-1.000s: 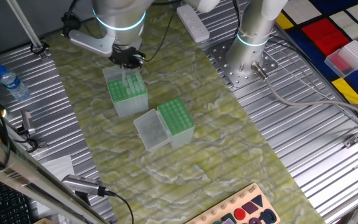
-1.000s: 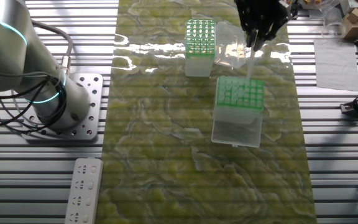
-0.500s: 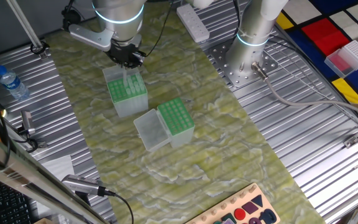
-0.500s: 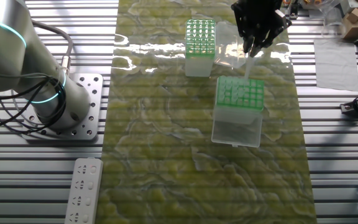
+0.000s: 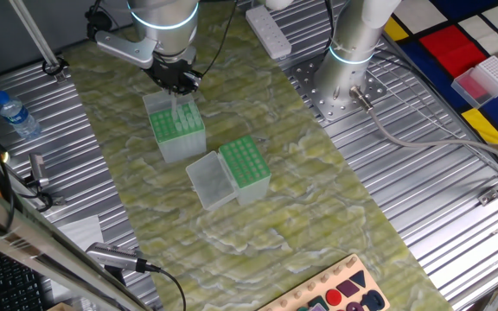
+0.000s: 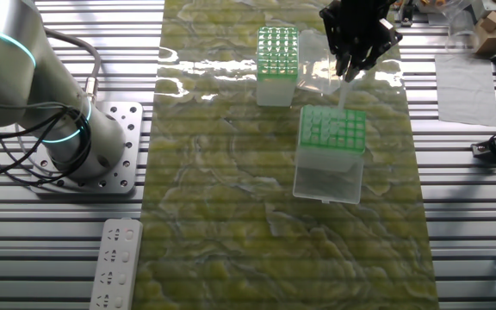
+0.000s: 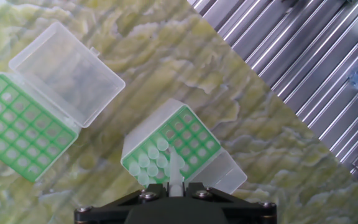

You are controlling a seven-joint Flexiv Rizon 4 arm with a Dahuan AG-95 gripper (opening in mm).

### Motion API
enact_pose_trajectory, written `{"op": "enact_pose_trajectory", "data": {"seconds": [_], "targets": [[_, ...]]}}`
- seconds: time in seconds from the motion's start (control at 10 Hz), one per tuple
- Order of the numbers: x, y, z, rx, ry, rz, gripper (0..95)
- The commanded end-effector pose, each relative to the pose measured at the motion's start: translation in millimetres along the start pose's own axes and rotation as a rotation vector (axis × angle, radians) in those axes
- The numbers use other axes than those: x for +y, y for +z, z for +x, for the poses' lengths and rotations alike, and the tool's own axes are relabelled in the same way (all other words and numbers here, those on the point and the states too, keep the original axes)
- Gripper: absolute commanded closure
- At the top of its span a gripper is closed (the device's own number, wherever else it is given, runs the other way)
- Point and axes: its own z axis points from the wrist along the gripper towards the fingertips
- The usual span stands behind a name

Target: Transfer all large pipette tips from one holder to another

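My gripper (image 7: 176, 186) is shut on one large pipette tip (image 7: 176, 167), which points down over a green holder (image 7: 191, 134). Several more pale large pipette tips (image 7: 151, 163) stand grouped in that holder's near corner, and its other holes look empty. In the fixed views the gripper (image 5: 176, 79) (image 6: 351, 58) hangs just above this holder (image 5: 178, 130) (image 6: 332, 129), and the held tip (image 6: 344, 91) reaches toward its top. A second green holder (image 7: 17, 127) (image 5: 245, 162) (image 6: 278, 47) with an open clear lid (image 7: 67, 71) stands apart. Its holes are all empty.
A second robot arm's base (image 5: 353, 52) (image 6: 76, 129) is bolted to the table beside the mat. A power strip (image 5: 268, 30) (image 6: 114, 258), a water bottle (image 5: 11, 112) and a pink rack (image 5: 489, 78) lie round the mat.
The gripper has shifted slightly over the holder, still shut on the tip. Both holders have stayed in place.
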Motion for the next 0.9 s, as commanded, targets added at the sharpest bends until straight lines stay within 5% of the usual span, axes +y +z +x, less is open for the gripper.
{"op": "enact_pose_trajectory", "data": {"seconds": [0.1, 0.9], "targets": [[0.1, 0.6, -0.1, 0.005, -0.001, -0.005, 95.0], [1.7, 4.8, 6.1, 0.001, -0.01, -0.012, 95.0]]}}
